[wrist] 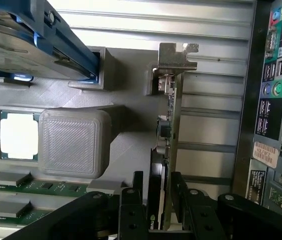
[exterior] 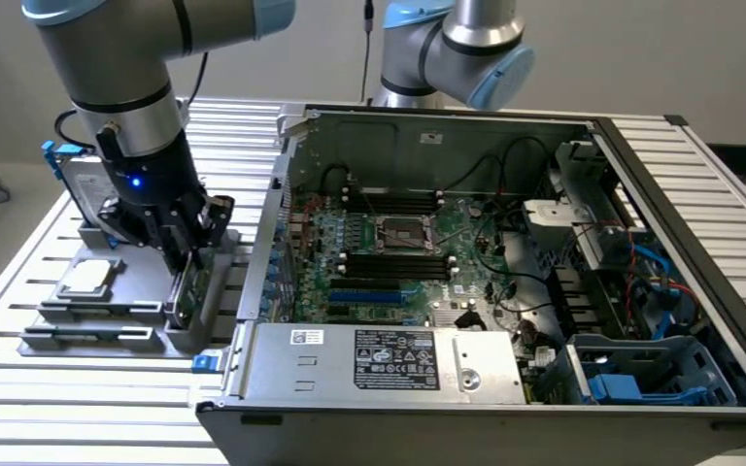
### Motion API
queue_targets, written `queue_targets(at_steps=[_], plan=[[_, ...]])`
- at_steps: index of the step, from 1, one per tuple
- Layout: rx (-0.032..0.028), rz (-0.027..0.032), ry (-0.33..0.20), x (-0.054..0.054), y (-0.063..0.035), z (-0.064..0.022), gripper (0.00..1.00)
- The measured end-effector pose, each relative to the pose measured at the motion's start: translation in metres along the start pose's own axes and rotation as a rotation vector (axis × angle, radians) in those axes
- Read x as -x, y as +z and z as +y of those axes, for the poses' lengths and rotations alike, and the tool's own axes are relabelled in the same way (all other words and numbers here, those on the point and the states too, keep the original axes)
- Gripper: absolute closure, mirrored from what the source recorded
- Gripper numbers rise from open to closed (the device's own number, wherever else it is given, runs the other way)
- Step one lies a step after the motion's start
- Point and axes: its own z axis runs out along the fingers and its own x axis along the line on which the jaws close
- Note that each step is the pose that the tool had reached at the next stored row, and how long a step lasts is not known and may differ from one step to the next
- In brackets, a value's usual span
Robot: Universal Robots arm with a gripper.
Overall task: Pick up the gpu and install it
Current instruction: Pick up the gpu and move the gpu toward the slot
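Exterior view's left: grey holder (exterior: 101, 335). My gripper (exterior: 189, 254) low over its slot nearest case. gpu (exterior: 182, 291) seated there on edge. Jaws part-open, straddling card, one of my fingers (wrist: 138, 187) at each face, not clamped. Exterior view's right: open PC case (exterior: 503, 243).

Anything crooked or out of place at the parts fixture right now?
Nothing stands out. The gpu stands straight on edge in its slot of the grey fixture, with the gripper lined up over it. The CPU chip and the hard drive sit squarely in their own holders.
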Motion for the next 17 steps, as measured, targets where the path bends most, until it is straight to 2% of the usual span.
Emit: queue_targets(at_steps=[7,8,17], plan=[[-0.0002,0.0001,0.002,-0.0001,0.0003,0.0004,0.66],[-0.0001,0.0002,0.002,-0.0001,0.0003,0.0005,0.73],[-0.0001,0.0001,0.002,-0.0001,0.0003,0.0004,0.73]])
